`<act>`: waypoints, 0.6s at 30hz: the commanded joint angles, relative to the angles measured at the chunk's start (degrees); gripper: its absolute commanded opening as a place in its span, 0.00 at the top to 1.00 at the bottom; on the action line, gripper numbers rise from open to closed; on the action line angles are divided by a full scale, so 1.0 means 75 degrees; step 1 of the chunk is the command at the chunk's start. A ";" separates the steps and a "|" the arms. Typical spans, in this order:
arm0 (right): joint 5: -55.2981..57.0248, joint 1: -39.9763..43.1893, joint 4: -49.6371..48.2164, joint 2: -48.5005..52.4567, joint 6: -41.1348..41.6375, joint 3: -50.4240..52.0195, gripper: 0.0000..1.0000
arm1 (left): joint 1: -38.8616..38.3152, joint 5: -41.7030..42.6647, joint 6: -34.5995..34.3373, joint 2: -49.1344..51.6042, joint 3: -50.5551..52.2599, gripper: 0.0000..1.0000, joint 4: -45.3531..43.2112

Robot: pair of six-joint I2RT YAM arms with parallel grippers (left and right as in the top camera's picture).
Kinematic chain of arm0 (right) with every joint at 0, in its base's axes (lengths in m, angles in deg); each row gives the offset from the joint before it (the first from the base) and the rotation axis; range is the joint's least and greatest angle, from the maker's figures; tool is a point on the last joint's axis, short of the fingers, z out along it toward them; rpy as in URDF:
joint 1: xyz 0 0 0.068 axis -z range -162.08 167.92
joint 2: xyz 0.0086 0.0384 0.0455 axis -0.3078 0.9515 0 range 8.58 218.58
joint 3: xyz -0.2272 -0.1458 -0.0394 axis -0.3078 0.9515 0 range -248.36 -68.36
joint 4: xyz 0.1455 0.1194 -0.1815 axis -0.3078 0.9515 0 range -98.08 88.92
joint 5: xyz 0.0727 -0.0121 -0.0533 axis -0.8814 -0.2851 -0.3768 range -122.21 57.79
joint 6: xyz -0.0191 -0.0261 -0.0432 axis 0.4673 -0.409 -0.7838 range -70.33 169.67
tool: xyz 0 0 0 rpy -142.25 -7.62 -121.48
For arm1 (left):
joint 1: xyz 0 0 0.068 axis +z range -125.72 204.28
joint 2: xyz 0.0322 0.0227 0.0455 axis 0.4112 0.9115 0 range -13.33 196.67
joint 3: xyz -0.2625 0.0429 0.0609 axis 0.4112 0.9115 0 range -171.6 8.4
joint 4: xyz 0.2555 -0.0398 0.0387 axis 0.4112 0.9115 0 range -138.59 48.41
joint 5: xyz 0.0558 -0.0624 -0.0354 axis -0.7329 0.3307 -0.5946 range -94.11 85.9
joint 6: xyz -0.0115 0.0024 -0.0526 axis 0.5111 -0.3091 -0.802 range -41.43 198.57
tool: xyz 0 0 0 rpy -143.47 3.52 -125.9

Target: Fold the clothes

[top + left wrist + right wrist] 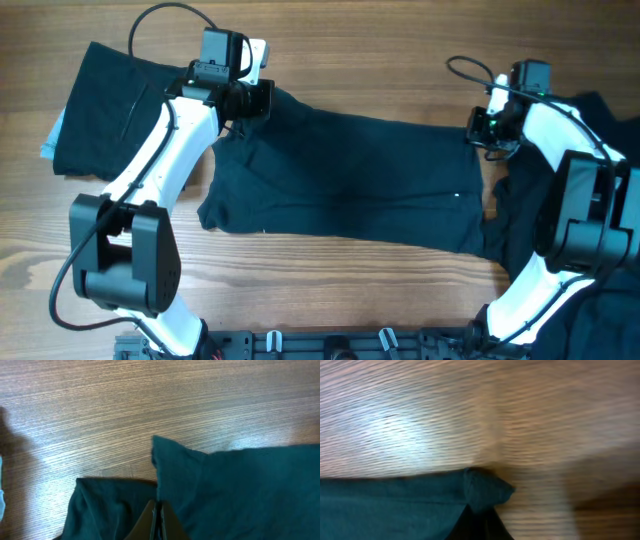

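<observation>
Two grippers hold the far edge of one dark teal garment (350,175), which lies spread flat across the middle of the table (340,60) with its long side running left to right. You will find the left gripper (252,100) at the garment's far-left corner. In the left wrist view the jaws are pressed fully together at the bottom of the frame (158,519), pinching the fabric (240,490) where one layer overlaps a second, lower fold. You will find the right gripper (487,128) at the far-right corner. The right wrist view is blurred, but it shows the jaws closed (481,521) on a small bunched corner of the fabric (395,505), with bare wood beyond it. Between the two grippers the far edge runs nearly straight, while the near edge lies on the table with a small flap projecting at the near-left corner. A folded dark garment (105,110) rests at the far-left of the table, apart from the spread one, with a light blue item (50,140) showing from under its left edge. A pile of dark clothes (605,290) sits at the right side, partly under the right arm.
</observation>
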 commanded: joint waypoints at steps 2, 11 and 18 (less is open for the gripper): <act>-0.0493 0.0361 0.0204 -0.0650 0.0274 -0.0239 0.96 | 0.0187 -0.0044 0.0119 -0.0606 -0.0061 0.96 0.0003; -0.1343 0.0358 0.1306 -0.1265 -0.0122 -0.0239 0.92 | 0.0224 -0.0047 0.0146 -0.0848 -0.0061 0.96 0.0895; -0.1346 0.0358 0.2337 -0.1644 -0.0087 -0.0239 0.95 | 0.0224 -0.0044 0.0146 -0.0851 -0.0061 0.96 0.1600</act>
